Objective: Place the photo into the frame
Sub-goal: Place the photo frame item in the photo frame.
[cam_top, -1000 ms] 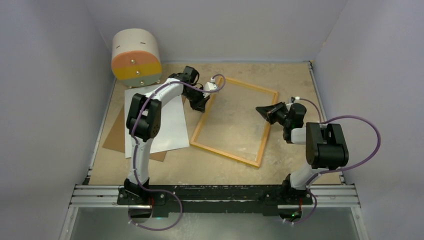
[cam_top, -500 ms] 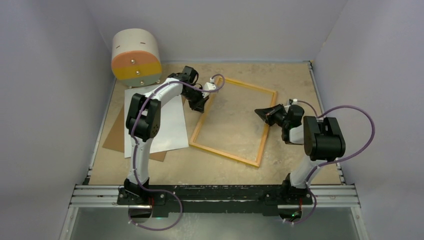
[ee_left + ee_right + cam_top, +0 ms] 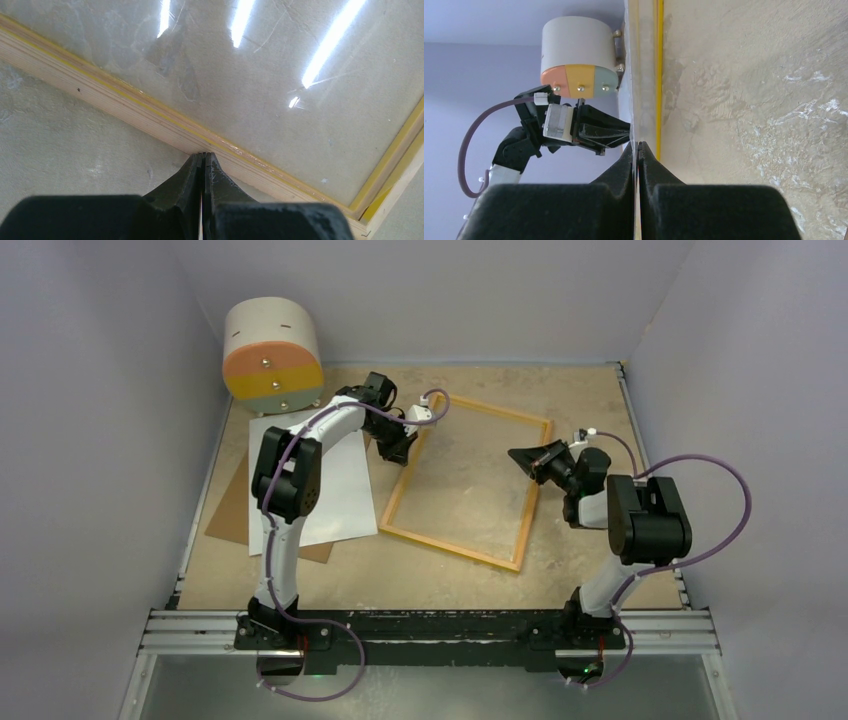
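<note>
The frame (image 3: pixel 450 548) lies back-up and askew in the middle of the table, with a clear pane (image 3: pixel 260 90) in it. The photo (image 3: pixel 320 490) lies white side up to its left, half over a brown backing board (image 3: pixel 228 515). My left gripper (image 3: pixel 398 448) is shut and empty, its tips (image 3: pixel 204 156) against the outer wooden rim (image 3: pixel 125 107) of the frame's left side. My right gripper (image 3: pixel 522 457) is shut, its tips (image 3: pixel 638 145) over the pane, inside the frame's right edge (image 3: pixel 658 75). A thin clear sheet, seen edge-on, shows between its fingers.
A round cream drawer unit (image 3: pixel 272 355) with an orange and yellow front stands at the back left, also in the right wrist view (image 3: pixel 579 55). Grey walls close in the table on three sides. A rail (image 3: pixel 430 625) runs along the near edge.
My right gripper has hardly moved, and the frame is about where it was. My left gripper has stayed put.
</note>
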Available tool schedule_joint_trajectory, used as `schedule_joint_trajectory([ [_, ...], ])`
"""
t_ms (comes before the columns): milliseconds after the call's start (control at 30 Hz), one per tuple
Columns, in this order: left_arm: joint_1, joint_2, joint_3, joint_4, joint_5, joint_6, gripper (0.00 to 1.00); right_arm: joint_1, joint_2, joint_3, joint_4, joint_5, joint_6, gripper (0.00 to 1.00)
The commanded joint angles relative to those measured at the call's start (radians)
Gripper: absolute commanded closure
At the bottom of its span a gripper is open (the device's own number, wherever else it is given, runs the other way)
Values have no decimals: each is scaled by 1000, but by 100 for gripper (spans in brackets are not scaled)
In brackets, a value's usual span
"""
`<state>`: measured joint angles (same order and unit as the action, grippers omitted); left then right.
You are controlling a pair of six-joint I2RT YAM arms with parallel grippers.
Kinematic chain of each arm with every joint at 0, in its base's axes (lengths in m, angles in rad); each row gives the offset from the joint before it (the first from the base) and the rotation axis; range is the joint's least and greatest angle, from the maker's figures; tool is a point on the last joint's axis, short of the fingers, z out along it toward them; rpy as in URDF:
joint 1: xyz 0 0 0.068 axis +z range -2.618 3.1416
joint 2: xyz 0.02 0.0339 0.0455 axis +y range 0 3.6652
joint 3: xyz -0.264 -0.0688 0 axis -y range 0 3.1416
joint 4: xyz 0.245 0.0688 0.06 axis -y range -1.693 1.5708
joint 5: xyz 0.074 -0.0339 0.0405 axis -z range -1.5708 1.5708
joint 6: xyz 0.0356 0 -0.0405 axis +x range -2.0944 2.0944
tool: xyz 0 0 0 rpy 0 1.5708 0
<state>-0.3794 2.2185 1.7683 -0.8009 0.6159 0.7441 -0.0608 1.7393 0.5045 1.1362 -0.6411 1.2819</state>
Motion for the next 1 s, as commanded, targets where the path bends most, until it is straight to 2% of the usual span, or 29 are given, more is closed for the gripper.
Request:
schedule_joint_trajectory([
  [0, -16, 30, -28, -50, -8, 25, 100, 38, 7, 17, 29, -68, 2, 100],
  [200, -18, 29, -26, -52, -6, 30, 100, 54, 74, -13, 212, -78, 159, 100],
  [400, -21, 27, -23, -55, 3, 29, 100, 116, 80, -12, 259, -65, 199, 100],
  [700, -19, 22, -24, -61, -1, 38, 100, 110, 66, 0, 191, -99, 160, 100],
  [967, -19, 10, -41, -58, -13, 47, 100, 64, 63, 78, 4, -166, -17, 100],
])
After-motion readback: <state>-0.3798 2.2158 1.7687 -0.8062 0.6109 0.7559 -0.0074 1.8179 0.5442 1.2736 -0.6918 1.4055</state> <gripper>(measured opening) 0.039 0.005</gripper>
